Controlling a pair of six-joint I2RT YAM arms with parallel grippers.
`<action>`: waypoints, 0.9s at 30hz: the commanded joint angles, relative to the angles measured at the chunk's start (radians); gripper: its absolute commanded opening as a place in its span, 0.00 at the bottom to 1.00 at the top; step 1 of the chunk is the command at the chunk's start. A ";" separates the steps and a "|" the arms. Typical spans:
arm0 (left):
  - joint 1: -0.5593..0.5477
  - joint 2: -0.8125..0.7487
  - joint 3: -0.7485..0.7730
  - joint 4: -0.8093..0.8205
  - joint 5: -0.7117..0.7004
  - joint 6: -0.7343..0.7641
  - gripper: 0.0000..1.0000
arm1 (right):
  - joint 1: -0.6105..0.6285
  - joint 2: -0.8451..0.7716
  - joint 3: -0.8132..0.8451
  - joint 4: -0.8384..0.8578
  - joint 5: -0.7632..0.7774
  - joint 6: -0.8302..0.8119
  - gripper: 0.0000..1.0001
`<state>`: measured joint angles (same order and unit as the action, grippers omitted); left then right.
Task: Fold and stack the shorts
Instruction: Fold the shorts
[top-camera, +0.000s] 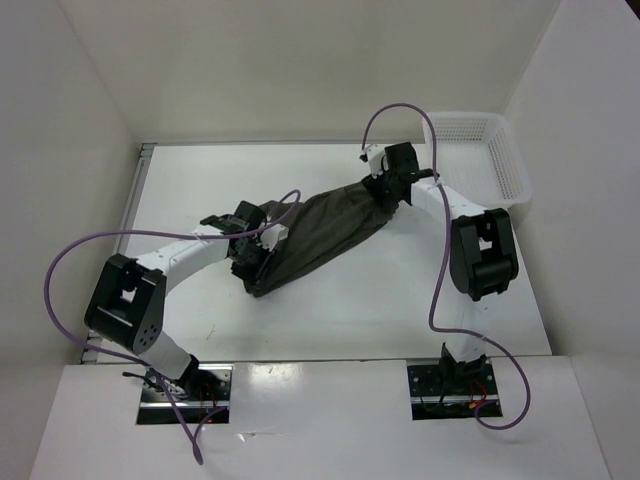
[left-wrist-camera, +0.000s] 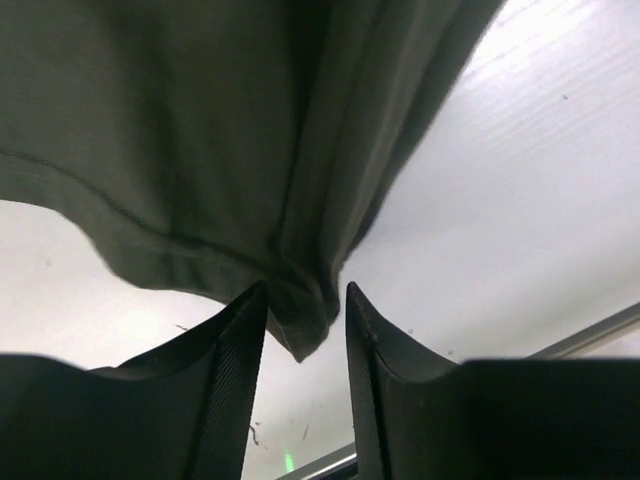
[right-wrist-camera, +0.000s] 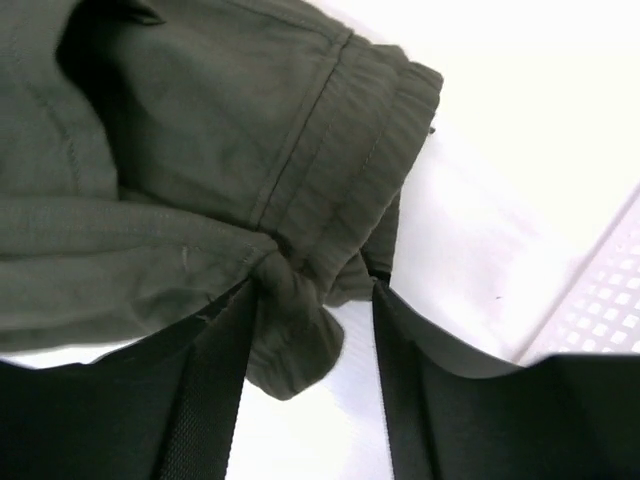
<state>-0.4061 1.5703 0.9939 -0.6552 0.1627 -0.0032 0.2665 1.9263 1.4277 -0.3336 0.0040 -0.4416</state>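
The dark olive-green shorts (top-camera: 320, 230) are stretched in a diagonal band between my two grippers, above the white table. My left gripper (top-camera: 252, 248) is opening around the lower-left end. In the left wrist view a hemmed corner of the shorts (left-wrist-camera: 300, 310) is loose between the parted fingertips (left-wrist-camera: 250, 320). My right gripper (top-camera: 385, 185) is opening around the upper-right end. In the right wrist view the bunched waistband of the shorts (right-wrist-camera: 300, 290) sits between the fingers (right-wrist-camera: 225, 370), and a fold of cloth droops below them.
A white plastic mesh basket (top-camera: 490, 150) stands at the table's back right corner, just right of the right arm; its wall shows in the right wrist view (right-wrist-camera: 600, 300). Purple cables loop over both arms. White walls enclose the table.
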 joint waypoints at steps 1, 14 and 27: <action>-0.042 -0.018 -0.011 -0.049 0.020 0.003 0.47 | -0.059 -0.078 0.052 -0.091 -0.152 0.041 0.59; -0.092 0.073 -0.063 0.035 -0.072 0.003 0.57 | -0.131 -0.089 0.105 -0.137 -0.341 0.129 0.70; 0.007 0.082 -0.138 0.227 -0.351 0.003 0.05 | -0.113 -0.219 -0.186 -0.171 -0.358 0.035 0.22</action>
<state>-0.4690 1.6180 0.9070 -0.5690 -0.0246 -0.0071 0.1394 1.7920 1.2804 -0.4881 -0.3454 -0.3599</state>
